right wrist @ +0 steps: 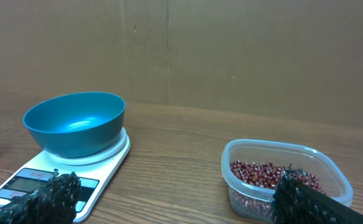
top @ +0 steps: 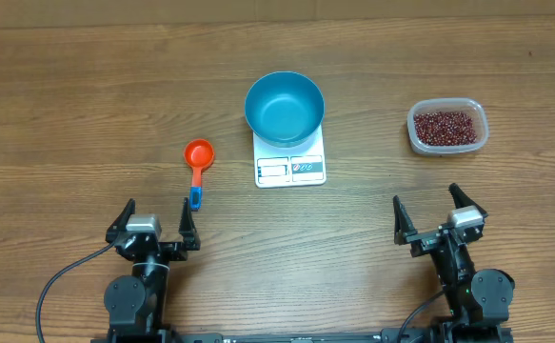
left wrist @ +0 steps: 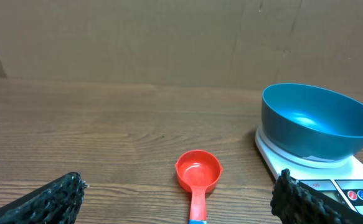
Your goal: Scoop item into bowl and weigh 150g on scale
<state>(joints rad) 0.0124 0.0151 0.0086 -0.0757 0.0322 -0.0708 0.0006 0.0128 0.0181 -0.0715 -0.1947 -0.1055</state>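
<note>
Near the middle of the wooden table (top: pixel 87 95), the white kitchen scale (top: pixel 291 169) carries the blue bowl (top: pixel 284 107) on its far part, and the bowl is empty. Left of the scale, apart from it, lies the orange-red scoop (top: pixel 199 155), with its cup facing up and its blue-tipped handle pointing toward the robot. Right of the scale, well apart, stands the clear plastic container (top: pixel 414 141) with the red-brown beans (top: pixel 445 125) inside. Both pincers are released: the left gripper (top: pixel 156 208) hangs on the near left side of the scale, jaws wide and holding nothing. The right gripper (top: pixel 426 198) does the same on the near right side. I judge the task is at its very beginning, and fetching the scoop is the step in hand. The next move calls for the left gripper to reach the handle just before it and close low on it, because the handle lies flat on the wood
</note>
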